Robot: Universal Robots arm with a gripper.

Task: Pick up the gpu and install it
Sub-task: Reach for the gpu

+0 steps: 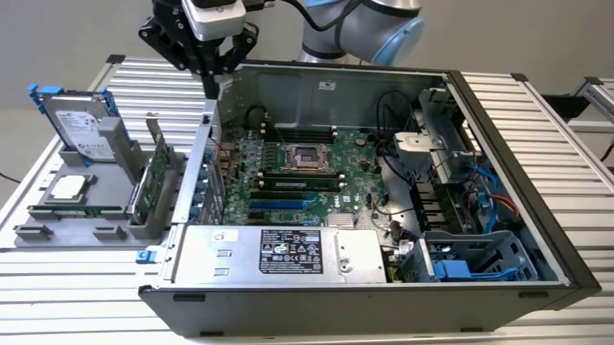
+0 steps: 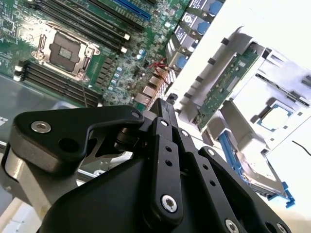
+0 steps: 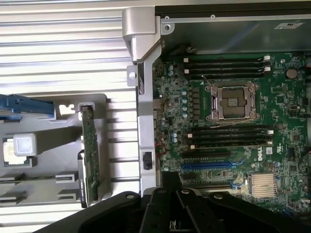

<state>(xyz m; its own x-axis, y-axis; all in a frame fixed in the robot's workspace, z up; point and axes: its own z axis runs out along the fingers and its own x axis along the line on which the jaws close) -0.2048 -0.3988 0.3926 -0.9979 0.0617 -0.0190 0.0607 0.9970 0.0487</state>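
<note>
The gpu (image 1: 158,175) stands on edge in a slot of the grey holder (image 1: 57,237) left of the computer case, green board up and thin silver bracket at its far end. It also appears in the first wrist view as the gpu (image 3: 90,145) and in the second wrist view as the gpu (image 2: 224,83). My gripper (image 1: 209,90) hangs above the case's rear left corner, beyond and to the right of the card, apart from it. Its black fingers (image 2: 162,108) are pressed together with nothing between them. Gripper (image 3: 170,176) over the case wall.
The open case (image 1: 499,144) lies on the slatted table, its motherboard (image 1: 307,180) exposed with an empty blue slot (image 3: 206,165). The holder also carries a hard drive with blue frame (image 1: 82,126), a processor chip (image 1: 67,187) and a memory stick (image 1: 77,210). The power supply (image 1: 278,251) sits at the case's front.
</note>
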